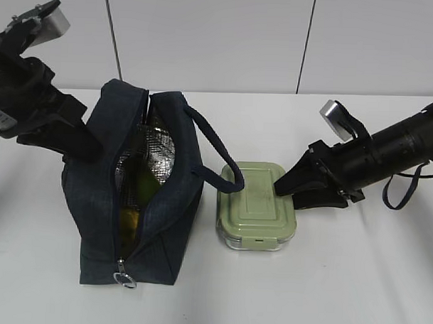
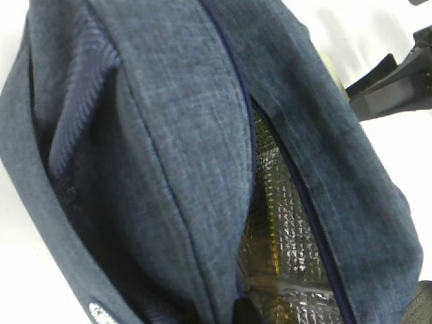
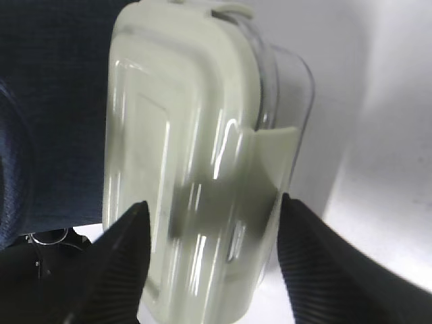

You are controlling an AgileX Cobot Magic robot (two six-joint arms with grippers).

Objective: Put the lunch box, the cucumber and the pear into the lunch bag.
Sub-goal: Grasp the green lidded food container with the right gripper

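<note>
The navy lunch bag [image 1: 147, 202] stands left of centre with its top zipper open and silver foil lining showing. Inside it I see a dark green shape, the cucumber [image 1: 136, 175], and a yellow-green bit, the pear [image 1: 129, 219]. My left gripper [image 1: 89, 147] is at the bag's left wall, shut on that flap. In the left wrist view the bag [image 2: 169, 135] fills the frame and one fingertip [image 2: 250, 314] shows inside the opening. The sage-lidded lunch box [image 1: 258, 205] lies on the table right of the bag. My right gripper [image 1: 288, 186] is open, its jaws astride the box's right end [image 3: 202, 169].
The bag's loop handle [image 1: 220, 151] arcs over toward the lunch box's left edge. The metal ring pull [image 1: 125, 280] hangs at the bag's near end. The white table [image 1: 354, 280] ends at a white panelled wall behind.
</note>
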